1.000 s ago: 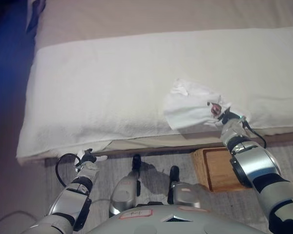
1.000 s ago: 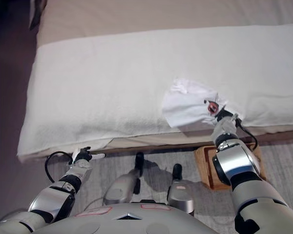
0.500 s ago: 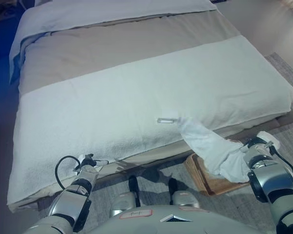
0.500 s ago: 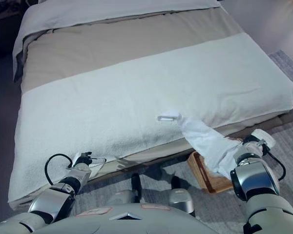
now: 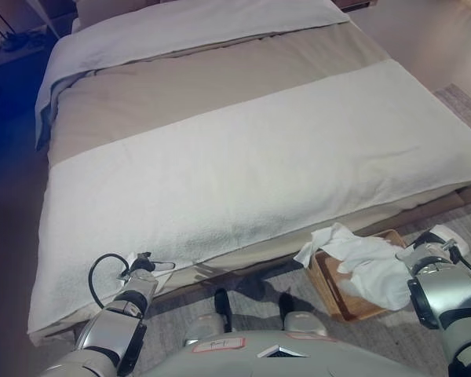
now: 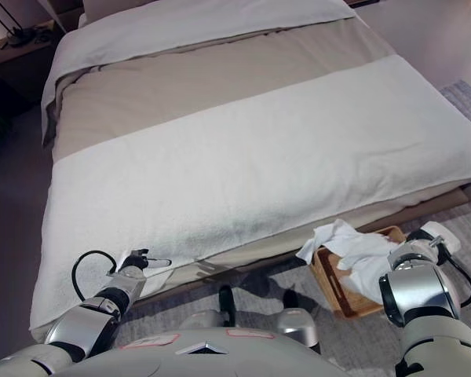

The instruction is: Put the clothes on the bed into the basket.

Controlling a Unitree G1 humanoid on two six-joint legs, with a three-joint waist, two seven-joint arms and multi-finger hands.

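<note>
While the crumpled white garment (image 5: 366, 261) lies draped over the shallow wooden basket (image 5: 332, 286) at the lower right of the frame, part of it spills over the basket's rim toward the bed, so the step in hand looks like settling and letting go of the cloth. The right hand (image 6: 424, 239) sits at the far right edge, just beside the garment's trailing end; its fingers are hidden behind the wrist and the cloth, so I cannot tell whether they pinch the fabric or have let it go. At the lower left, the left hand (image 5: 144, 264) rests by the bed's near edge with its fingers fully spread, holding nothing.

To finish well, the right hand would best ease toward the basket's middle before loosening any hold it still has, so the loose white corner near the bed falls inside instead of hanging on the grey carpet (image 5: 259, 276). The wide bed with its white blanket (image 5: 243, 165) shows no other clothing.
</note>
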